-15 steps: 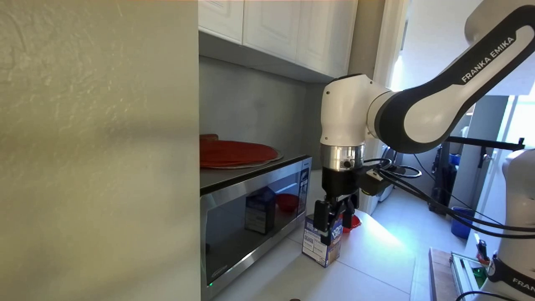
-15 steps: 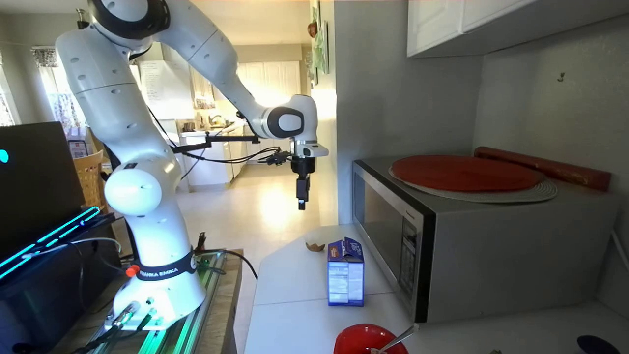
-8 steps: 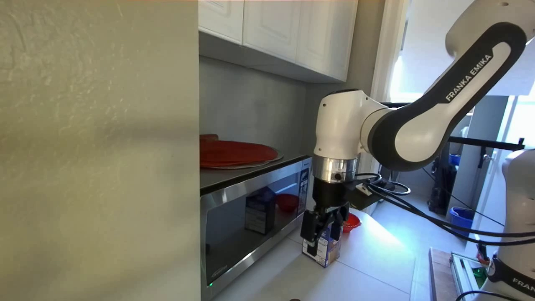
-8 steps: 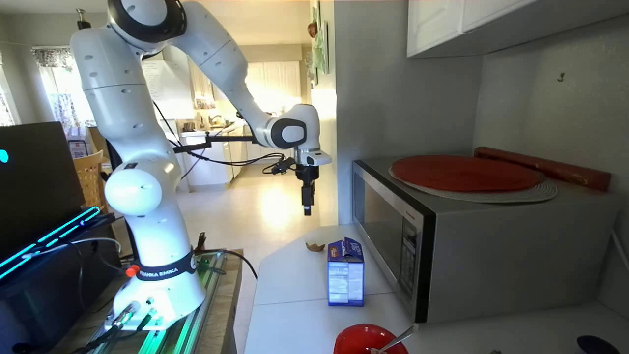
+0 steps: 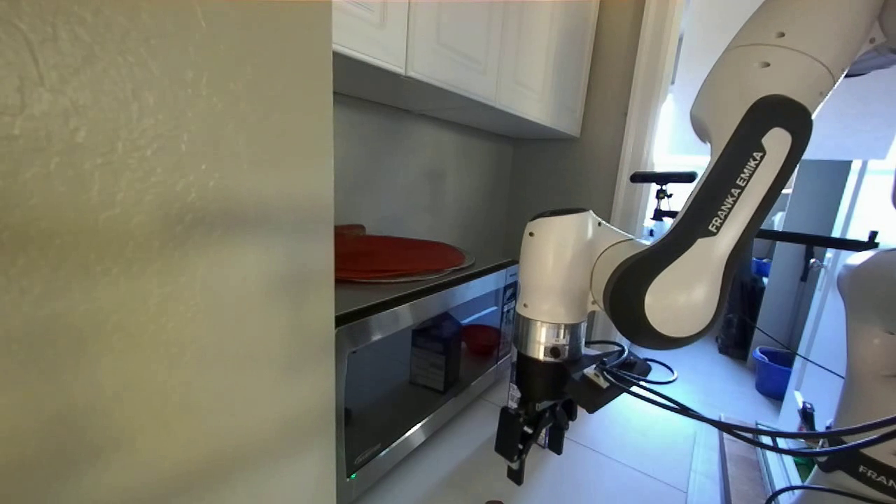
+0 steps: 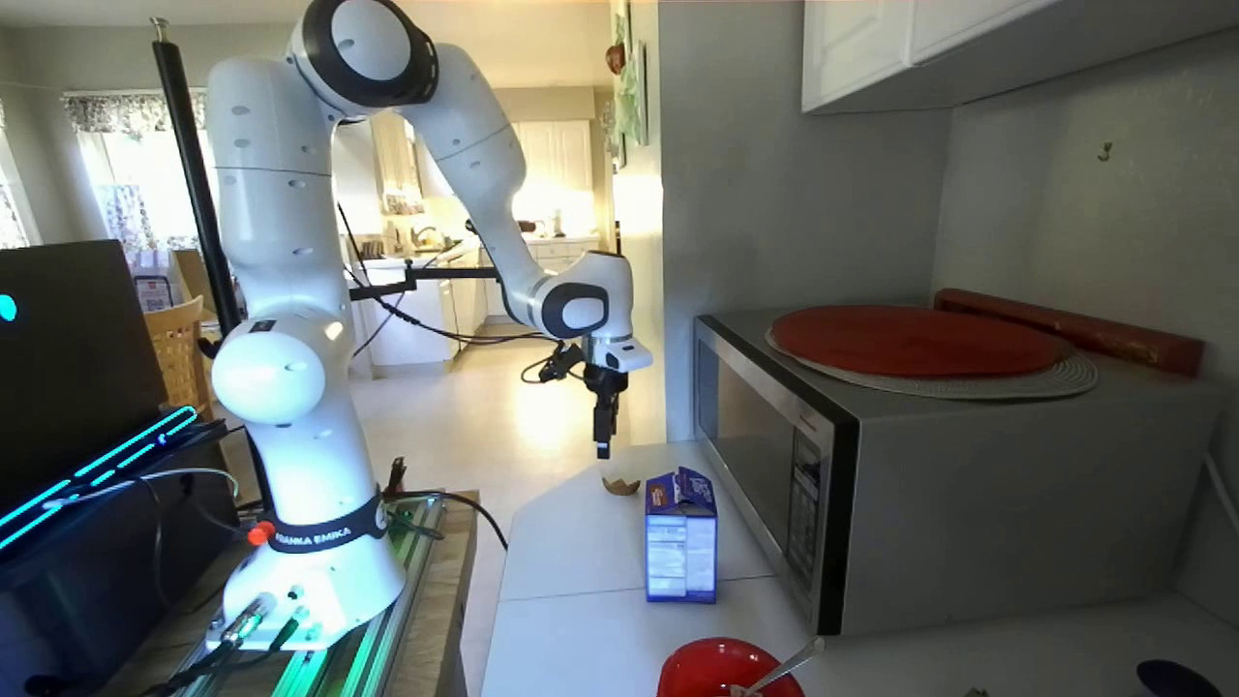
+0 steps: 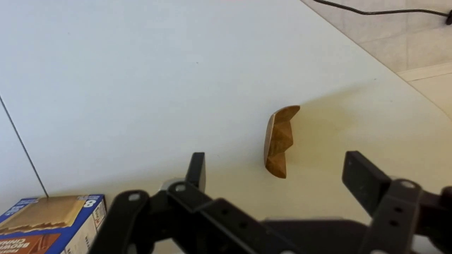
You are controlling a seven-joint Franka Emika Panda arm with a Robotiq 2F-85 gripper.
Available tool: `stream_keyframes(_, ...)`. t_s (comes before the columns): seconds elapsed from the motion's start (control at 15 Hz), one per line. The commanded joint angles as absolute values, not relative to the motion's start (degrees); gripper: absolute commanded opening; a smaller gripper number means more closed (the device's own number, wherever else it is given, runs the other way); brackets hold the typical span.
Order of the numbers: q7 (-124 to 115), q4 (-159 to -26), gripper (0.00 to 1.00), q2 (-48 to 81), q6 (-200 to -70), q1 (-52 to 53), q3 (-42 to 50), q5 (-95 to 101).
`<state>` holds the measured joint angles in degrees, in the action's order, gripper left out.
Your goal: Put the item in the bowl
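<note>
Two fingers (image 7: 197, 171) of the gripper (image 7: 275, 165) stand wide apart, holding nothing. The brown piece (image 7: 279, 143) lies below them on the counter (image 7: 141, 88), not touched. In the wrist view it is near the middle of the gap, left to right, and most of it lies past the fingers, to the far side. Its long way runs from near to far, across the line that joins the fingers. So I think the gripper needs no twist: go down, maybe slide a bit to the far side, and squeeze the two long sides. How high it hangs is hard to tell. In an exterior view the bowl (image 6: 699, 670) is at the near end, with a handle (image 6: 792, 664) poking out. The box (image 6: 680, 557) stands between bowl and brown piece, so the trip may need to go high.
</note>
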<state>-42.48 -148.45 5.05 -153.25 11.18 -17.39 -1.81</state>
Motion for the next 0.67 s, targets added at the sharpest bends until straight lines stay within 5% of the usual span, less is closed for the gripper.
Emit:
stream_keyframes(0.0, -44.42, -147.97, 1.0, 10.58, -159.25, 14.1, -14.61, -0.84)
stream_keyframes(0.6, -44.32, -146.76, 1.0, 18.11, -166.76, 22.01, -8.25, -1.0)
